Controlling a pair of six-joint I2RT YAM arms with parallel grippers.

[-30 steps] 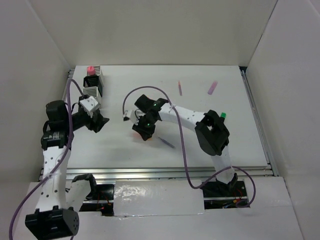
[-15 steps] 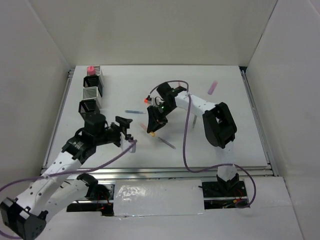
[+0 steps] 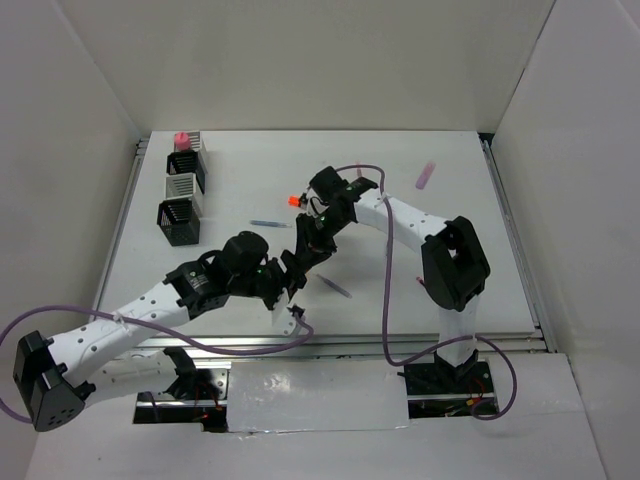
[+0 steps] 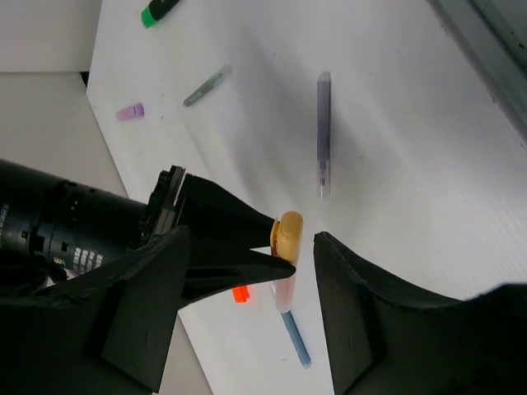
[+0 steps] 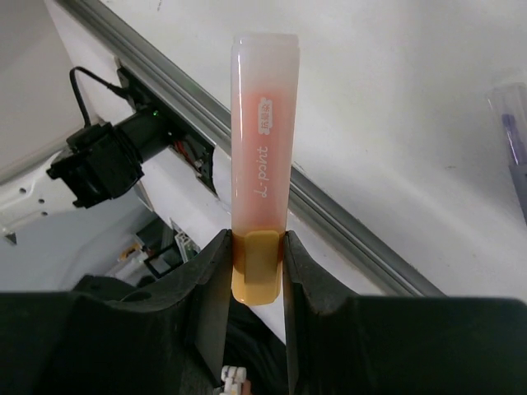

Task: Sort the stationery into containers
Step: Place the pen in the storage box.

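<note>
My right gripper (image 5: 257, 263) is shut on the yellow cap end of the yellow-orange highlighter (image 5: 263, 148), which sticks straight out from the jaws. In the top view this gripper (image 3: 304, 248) hangs over the table's middle. My left gripper (image 3: 288, 276) is open right beside it. In the left wrist view its fingers (image 4: 247, 239) stand either side of the highlighter's cap (image 4: 289, 233), without touching it. The mesh containers stand at the far left: one holding a pink marker (image 3: 181, 140), a silver one (image 3: 181, 186) and two black ones (image 3: 177, 221).
On the table lie an orange-capped marker (image 3: 293, 200), a blue pen (image 3: 268, 223), a purple pen (image 3: 335, 287) and a purple piece (image 3: 425, 175). The left wrist view also shows a green-capped marker (image 4: 160, 11) and a grey pen (image 4: 206, 85). A metal rail (image 3: 340, 343) runs along the near edge.
My left arm has swung from beside the containers to the table's middle, its open jaws now at the highlighter. My right gripper has shifted a little, still holding the highlighter.
</note>
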